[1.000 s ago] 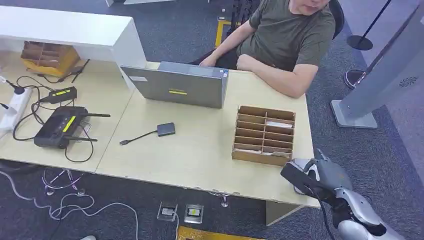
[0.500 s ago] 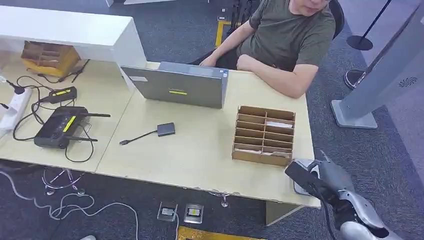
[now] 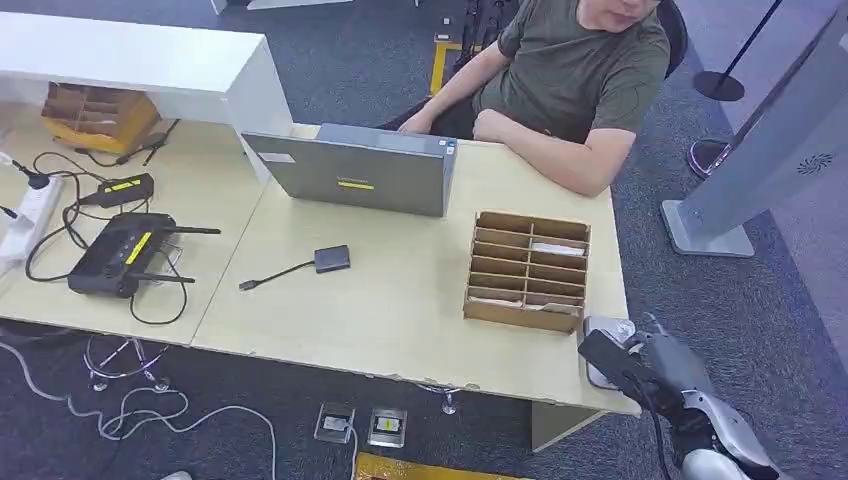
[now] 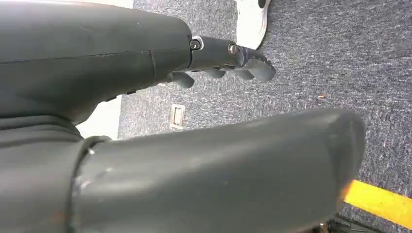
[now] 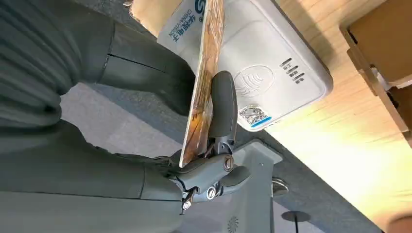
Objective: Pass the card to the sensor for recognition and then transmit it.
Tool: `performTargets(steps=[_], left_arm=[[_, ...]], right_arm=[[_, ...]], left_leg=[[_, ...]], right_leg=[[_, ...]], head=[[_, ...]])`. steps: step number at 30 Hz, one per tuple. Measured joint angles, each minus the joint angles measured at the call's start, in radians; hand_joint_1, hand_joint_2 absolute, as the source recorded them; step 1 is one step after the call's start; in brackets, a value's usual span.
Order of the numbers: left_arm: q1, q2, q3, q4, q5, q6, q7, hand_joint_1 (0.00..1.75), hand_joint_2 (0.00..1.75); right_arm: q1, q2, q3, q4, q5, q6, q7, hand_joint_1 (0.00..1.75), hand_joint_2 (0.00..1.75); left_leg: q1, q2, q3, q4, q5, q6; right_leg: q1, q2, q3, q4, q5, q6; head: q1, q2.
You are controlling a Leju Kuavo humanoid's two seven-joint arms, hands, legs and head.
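One card [image 5: 203, 82] is pinched edge-on in your right hand [image 5: 214, 145], held between thumb and a dark finger just over the white sensor [image 5: 286, 73]. From the head view, your right hand [image 3: 640, 365] hovers at the table's [image 3: 400, 300] near right corner, beside the wooden slotted organizer [image 3: 528, 268]. Your left hand [image 4: 228, 58] hangs over the carpet, fingers loosely curled, holding nothing. Across the table, a person [image 3: 570, 70] sits behind the laptop [image 3: 355, 175].
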Motion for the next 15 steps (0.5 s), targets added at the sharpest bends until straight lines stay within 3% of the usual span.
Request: performTargets(steps=[11,15], left_arm=[[0.0,0.0,0.0,0.0,0.0,0.0,-0.001,0.0,0.0],[0.0,0.003,0.0,0.0,0.0,0.0,-0.001,0.0,0.0]], right_arm=[[0.001,0.0,-0.006,0.016,0.004,-0.032,-0.012,1.75,1.75],[-0.015,-0.003,-0.029,-0.042,0.033,-0.049,0.016,1.75,1.75]], left_leg=[[0.0,0.0,0.0,0.0,0.0,0.0],[0.0,0.0,0.0,0.0,0.0,0.0]], right_leg=[[0.0,0.0,0.0,0.0,0.0,0.0],[0.0,0.001,0.0,0.0,0.001,0.0]], head=[[0.0,0.0],[0.0,0.0]])
